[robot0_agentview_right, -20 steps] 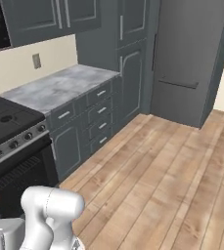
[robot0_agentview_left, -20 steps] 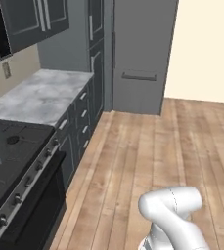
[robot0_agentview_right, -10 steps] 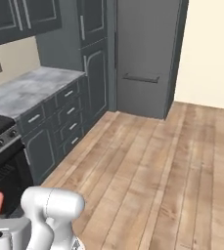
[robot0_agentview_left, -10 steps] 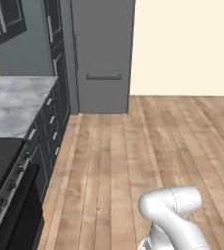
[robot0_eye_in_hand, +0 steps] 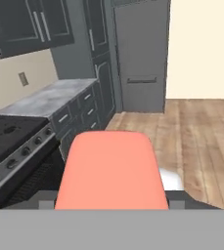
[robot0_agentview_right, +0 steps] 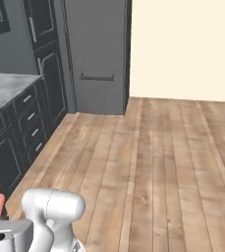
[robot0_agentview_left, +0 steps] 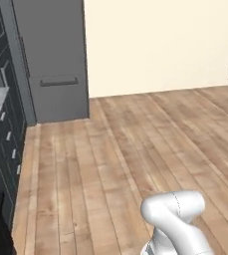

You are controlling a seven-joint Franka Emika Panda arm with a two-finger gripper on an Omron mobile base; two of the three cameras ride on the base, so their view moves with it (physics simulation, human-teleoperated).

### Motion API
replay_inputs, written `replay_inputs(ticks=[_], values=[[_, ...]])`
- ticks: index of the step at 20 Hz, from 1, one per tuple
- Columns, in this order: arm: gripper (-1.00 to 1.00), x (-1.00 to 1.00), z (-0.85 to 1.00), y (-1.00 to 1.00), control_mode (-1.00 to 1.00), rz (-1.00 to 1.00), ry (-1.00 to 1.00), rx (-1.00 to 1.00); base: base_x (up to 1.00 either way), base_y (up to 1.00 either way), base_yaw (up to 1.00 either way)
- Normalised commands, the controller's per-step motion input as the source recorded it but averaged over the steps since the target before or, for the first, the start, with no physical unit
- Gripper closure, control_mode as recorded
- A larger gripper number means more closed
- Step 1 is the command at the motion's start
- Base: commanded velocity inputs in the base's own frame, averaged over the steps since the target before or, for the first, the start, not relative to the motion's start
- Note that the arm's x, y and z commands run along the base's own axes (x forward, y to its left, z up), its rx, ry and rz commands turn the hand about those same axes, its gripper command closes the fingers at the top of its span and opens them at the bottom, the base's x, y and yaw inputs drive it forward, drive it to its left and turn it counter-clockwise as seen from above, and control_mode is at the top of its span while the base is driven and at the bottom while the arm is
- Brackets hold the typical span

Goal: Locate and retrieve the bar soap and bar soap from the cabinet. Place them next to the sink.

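Gripper (robot0_eye_in_hand: 111, 205) grasps the coral soap (robot0_eye_in_hand: 111, 168), which fills the lower hand view; beyond it lie a wood floor (robot0_eye_in_hand: 201, 132), grey counter (robot0_eye_in_hand: 50, 95) and stove (robot0_eye_in_hand: 11, 136)

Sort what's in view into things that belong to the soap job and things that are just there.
Job:
- coral-pink bar soap, close in front of the hand camera, seemingly held by the end effector

Just there:
- stove
- marble counter
- grey drawers
- tall grey panel unit
- wood floor
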Motion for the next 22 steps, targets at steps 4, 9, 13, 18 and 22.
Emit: replay_inputs(ticks=[4, 9, 13, 18, 22], values=[[1.0, 0.0, 0.0, 0.0, 1.0, 0.0, 0.0, 0.0, 0.0, -0.03, -0.44], [1.0, 0.0, 0.0, 0.0, 1.0, 0.0, 0.0, 0.0, 0.0, -0.06, -0.43], [1.0, 0.0, 0.0, 0.0, 1.0, 0.0, 0.0, 0.0, 0.0, -0.11, -0.42], [1.0, 0.0, 0.0, 0.0, 1.0, 0.0, 0.0, 0.0, 0.0, -0.14, -0.41], [1.0, 0.0, 0.0, 0.0, 1.0, 0.0, 0.0, 0.0, 0.0, -0.16, -0.41]])
